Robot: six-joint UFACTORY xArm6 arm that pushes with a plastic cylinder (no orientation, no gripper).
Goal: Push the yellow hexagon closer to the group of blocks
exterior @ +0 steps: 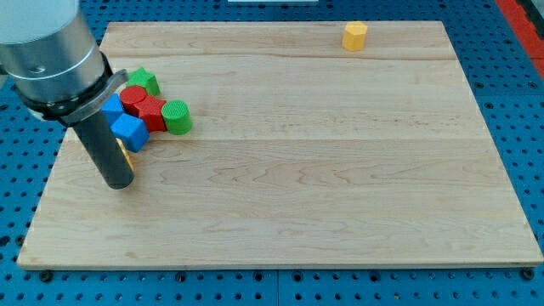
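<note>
The yellow hexagon (354, 36) sits alone near the view's top edge of the wooden board (340, 170), right of centre. The group of blocks lies at the view's left: a green block (145, 81), a red block (133, 98), a second red block (151, 111), a green cylinder (178, 116), a blue block (112, 108) and a blue cube (131, 132). A small yellow block (125, 155) peeks out beside the rod. My tip (118, 181) rests on the board just below the group, far from the yellow hexagon.
The arm's grey body (47, 51) fills the view's top left and hides part of the group. Blue perforated table (518, 127) surrounds the board. A red patch (527, 13) shows at the top right corner.
</note>
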